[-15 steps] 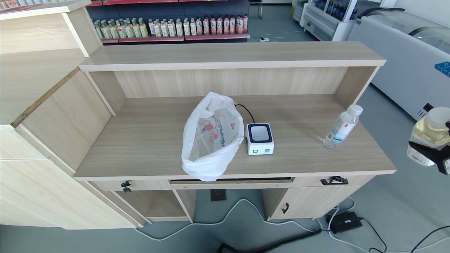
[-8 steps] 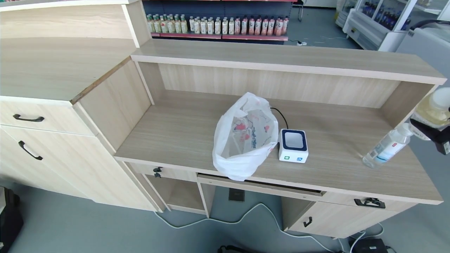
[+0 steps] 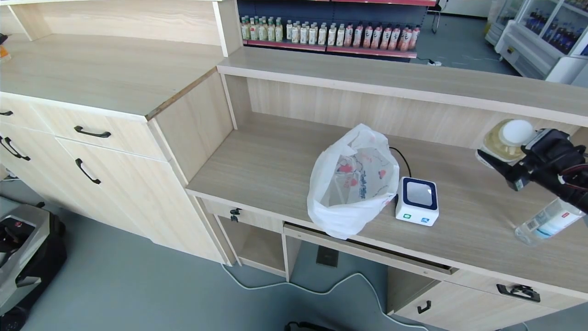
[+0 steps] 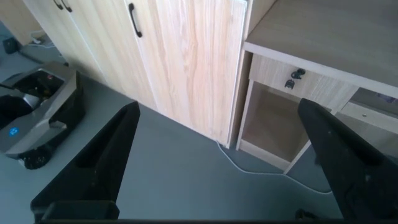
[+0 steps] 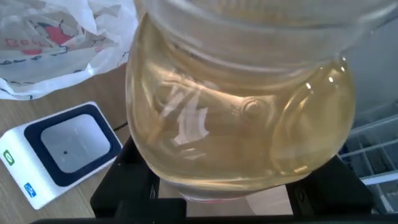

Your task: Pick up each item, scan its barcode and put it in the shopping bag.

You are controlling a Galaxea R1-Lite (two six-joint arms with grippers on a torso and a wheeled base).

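My right gripper (image 3: 514, 163) is shut on a bottle of yellow drink (image 3: 503, 141) with a white cap, held in the air above the right part of the wooden counter (image 3: 275, 170). The right wrist view has the yellow bottle (image 5: 242, 106) between the black fingers (image 5: 140, 186), above and beside the white scanner (image 5: 62, 149). The scanner (image 3: 417, 200) sits right of the open white shopping bag (image 3: 353, 184). A clear water bottle (image 3: 549, 221) stands on the counter's right end, partly behind my right arm. My left gripper (image 4: 217, 109) hangs open over the floor by the cabinet.
A raised back shelf (image 3: 390, 78) runs behind the counter. Cabinet drawers (image 3: 92, 138) with black handles stand to the left. A grey and black machine (image 3: 18, 243) sits on the floor at the far left. Cables (image 3: 321, 289) lie on the floor under the counter.
The head camera has swung, so the counter sits further right in the picture. My right gripper has carried the yellow bottle from beyond the counter's right end to above it, nearer the scanner.
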